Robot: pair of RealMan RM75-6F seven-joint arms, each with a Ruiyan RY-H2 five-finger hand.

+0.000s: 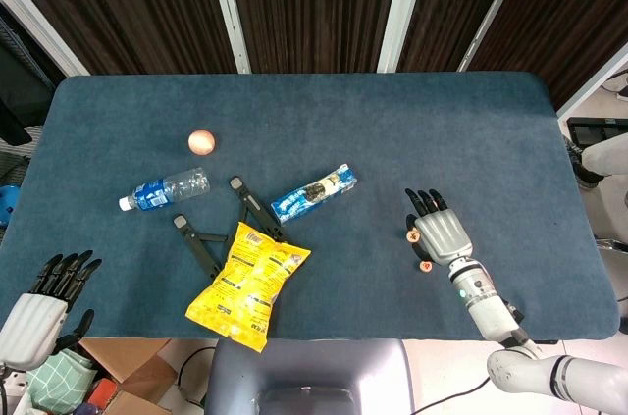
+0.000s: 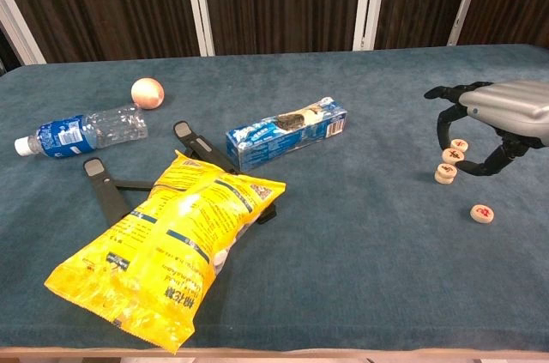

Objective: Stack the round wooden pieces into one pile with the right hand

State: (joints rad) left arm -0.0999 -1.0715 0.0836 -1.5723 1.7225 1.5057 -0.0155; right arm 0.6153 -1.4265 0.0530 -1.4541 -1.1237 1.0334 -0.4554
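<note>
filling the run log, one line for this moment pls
right hand: holding one wooden piece above the others | pieces: two stacked | left hand: idle off table
</note>
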